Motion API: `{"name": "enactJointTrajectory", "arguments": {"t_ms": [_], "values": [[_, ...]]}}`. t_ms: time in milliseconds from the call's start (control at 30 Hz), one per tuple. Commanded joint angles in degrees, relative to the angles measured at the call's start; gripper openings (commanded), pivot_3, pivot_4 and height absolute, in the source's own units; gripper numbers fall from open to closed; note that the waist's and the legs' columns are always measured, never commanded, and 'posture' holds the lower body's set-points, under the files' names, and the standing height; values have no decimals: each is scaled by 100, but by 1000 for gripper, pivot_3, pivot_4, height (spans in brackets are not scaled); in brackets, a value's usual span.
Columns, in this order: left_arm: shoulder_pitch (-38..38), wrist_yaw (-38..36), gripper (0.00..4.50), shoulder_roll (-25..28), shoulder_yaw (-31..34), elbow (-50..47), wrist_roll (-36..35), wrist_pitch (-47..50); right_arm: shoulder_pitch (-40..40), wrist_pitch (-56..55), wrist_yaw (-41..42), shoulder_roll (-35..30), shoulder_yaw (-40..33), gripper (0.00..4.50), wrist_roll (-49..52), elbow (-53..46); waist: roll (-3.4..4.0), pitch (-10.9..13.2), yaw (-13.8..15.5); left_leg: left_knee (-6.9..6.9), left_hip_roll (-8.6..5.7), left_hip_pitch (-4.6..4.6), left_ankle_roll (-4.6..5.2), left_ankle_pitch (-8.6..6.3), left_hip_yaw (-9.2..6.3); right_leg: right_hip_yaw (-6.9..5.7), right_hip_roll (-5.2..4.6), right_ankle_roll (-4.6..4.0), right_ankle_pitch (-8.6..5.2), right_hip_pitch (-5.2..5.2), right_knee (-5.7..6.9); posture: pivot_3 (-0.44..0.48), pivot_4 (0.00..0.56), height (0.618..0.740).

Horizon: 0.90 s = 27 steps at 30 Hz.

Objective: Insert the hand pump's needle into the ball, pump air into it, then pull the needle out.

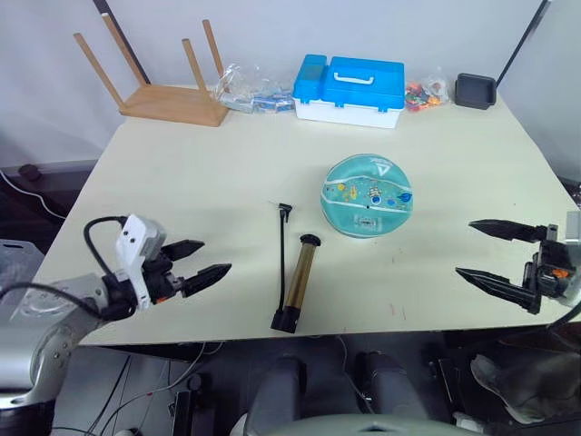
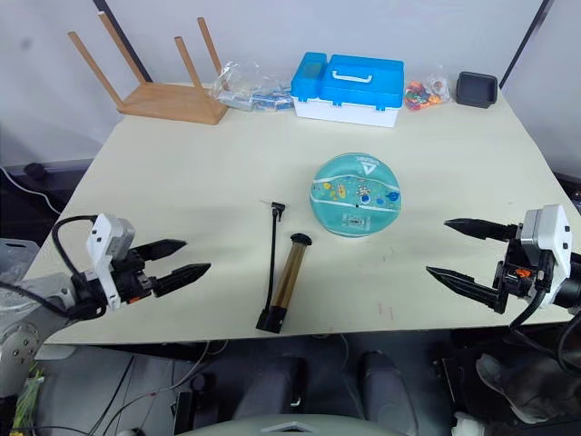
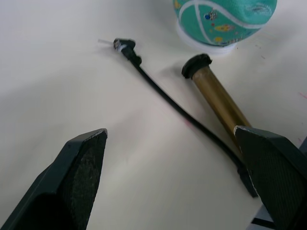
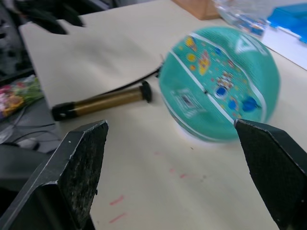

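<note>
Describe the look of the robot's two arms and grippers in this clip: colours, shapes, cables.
Each arm ends in two long, tapered black fingers with finely textured inner pads. A white boxy module sits on each wrist. The left gripper has a black cable looping over its module, on a silver-grey forearm. The right gripper shows small orange details and a black cable beside its module.

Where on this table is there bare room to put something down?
Bare tabletop lies between the upturned wooden stool and the thin black hose, and right of the teal ball toward the right claw. The back edge is crowded: blue plastic case, bags, black tray.
</note>
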Motion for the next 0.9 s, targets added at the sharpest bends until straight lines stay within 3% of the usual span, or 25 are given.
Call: {"name": "enactJointTrajectory", "arguments": {"t_ms": [33, 100, 200, 367, 667, 900], "values": [[-996, 1209, 4500, -30, -286, -297, -269, 1723, -193, 127, 64, -194, -271, 4383, 280, -94, -4, 0, 7, 4, -1, -1, 0, 0, -5, -4, 0, 2, 1, 2, 1, 0, 150, 740], [-1650, 1775, 4500, -397, -459, -224, -314, 2552, -236, 164, 43, -208, -275, 4383, 299, -86, -4, -1, -1, 4, -3, 2, 0, 0, -6, -4, 1, 2, 1, 6, 1, 0, 150, 740], [-2499, 2829, 4500, -1189, -996, -89, 247, 3493, -271, 222, 96, -266, -342, 4383, 382, -95, -6, 0, 1, 3, -15, 8, 0, 0, -12, -8, -2, 1, 3, 19, -3, 0, 150, 740], [-3315, 3837, 4500, -2111, -1467, 209, 1032, 4248, -254, 300, 204, -314, -447, 4383, 484, -78, -17, 1, -4, 6, -21, 14, 0, 0, -16, -7, 0, 1, 6, 27, -4, 0, 150, 740], [-4347, 5014, 4500, -3610, -1887, 1339, 2117, 4349, -198, 275, 550, -390, -484, 4383, 416, 67, -18, 1, 39, 7, -35, 13, -1, 1, -16, -4, -4, 1, 7, 27, -4, 0, 150, 740], [-4792, 5434, 4500, -4339, -1893, 2416, 2668, 4349, -315, 256, 643, -393, -362, 4383, 355, 90, -18, 1, 70, 8, -42, 15, -1, 1, -17, -3, -8, 4, 8, 31, -4, 0, 150, 740]]}}
